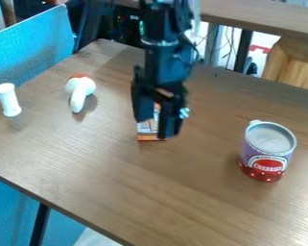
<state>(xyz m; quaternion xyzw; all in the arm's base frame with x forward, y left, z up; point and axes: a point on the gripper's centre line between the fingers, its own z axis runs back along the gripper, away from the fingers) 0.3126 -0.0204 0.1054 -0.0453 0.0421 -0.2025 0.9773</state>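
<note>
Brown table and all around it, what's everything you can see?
Brown wooden table: one, brown, middle
Round purple-and-red can: one, grey top, right
White plastic-looking cylinder: one, white, far left
Rounded toy with stalk: one, white and orange, upper left
Small box-like thing: one, orange and white, partly behind gripper
Flat blue panel: one, blue, upper left
Black robot arm: one, black, top centre
Black two-finger gripper: one, black, centre

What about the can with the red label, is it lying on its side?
No, the can stands upright on the table, its round top facing up.
</note>
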